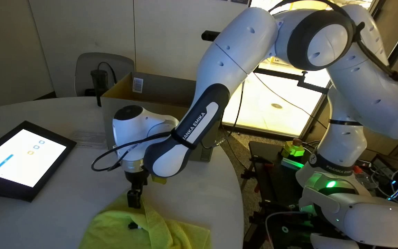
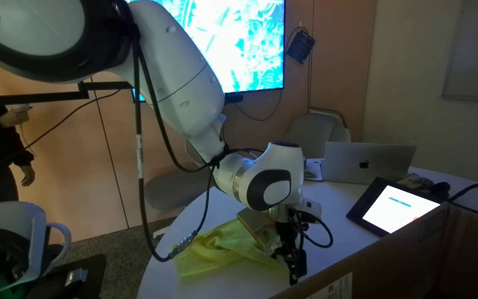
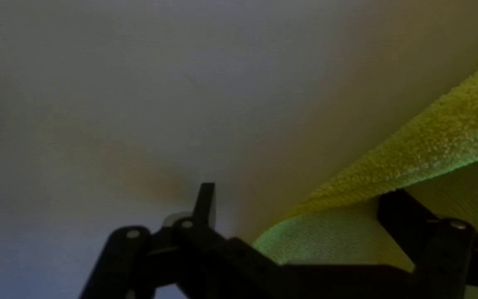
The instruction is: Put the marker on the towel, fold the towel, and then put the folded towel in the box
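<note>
- The yellow-green towel [image 1: 154,228]: lying rumpled on the white tabletop [image 1: 192,200], toward the near edge in an exterior view and cut by the frame there. One corner lies near the tabletop's curved right edge. A raised ridge runs through the cloth.
- The marker [image 1: 133,225]: in an exterior view, a small dark piece with a pale bit beside it, on the towel against a fold. Read as the marker; partly covered, full length not established.
- The gripper [image 3: 297,201]: pointing down at the edge of the towel. Spread wide in the wrist view, with a distinct gap; nothing is clamped.
- The fingers [image 3: 206,203]: one over bare tabletop, one over the towel, the cloth's edge passing between. Whether the towel-side tip touches the turned edge or only overlaps it cannot be told.
- The cardboard box [image 1: 166,86]: upright at the tabletop's far edge, toward the right edge, in an exterior view. White label [image 1: 138,85] on the inner rear wall, close to the rim. Towel and marker both lie outside the box.
- The tablet [image 1: 26,159]: dark frame, lit screen, in both exterior views; toward the left edge in an exterior view.
- The laptop [image 2: 367,164]: silver, Apple logo on the lid, toward the far edge in an exterior view.
</note>
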Robot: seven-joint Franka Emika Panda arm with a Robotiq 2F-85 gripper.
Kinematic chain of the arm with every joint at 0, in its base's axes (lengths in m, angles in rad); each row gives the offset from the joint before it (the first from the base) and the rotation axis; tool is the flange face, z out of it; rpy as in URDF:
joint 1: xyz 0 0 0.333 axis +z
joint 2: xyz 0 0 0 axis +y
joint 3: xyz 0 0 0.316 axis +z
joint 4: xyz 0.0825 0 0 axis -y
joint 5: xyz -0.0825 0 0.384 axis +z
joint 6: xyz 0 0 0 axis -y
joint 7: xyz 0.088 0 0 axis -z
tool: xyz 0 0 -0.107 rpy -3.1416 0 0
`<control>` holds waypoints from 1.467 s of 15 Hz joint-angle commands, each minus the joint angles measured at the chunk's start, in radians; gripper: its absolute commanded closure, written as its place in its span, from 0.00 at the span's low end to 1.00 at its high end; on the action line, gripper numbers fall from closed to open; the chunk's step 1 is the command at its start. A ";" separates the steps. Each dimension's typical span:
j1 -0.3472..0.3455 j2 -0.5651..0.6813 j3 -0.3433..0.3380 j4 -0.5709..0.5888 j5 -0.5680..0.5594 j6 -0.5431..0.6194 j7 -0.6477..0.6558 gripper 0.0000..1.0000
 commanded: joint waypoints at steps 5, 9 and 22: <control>0.008 0.033 0.005 0.031 0.006 0.000 0.007 0.42; -0.002 0.027 0.009 0.033 0.011 -0.006 -0.002 0.71; -0.010 -0.020 0.094 0.023 0.014 -0.015 -0.096 0.84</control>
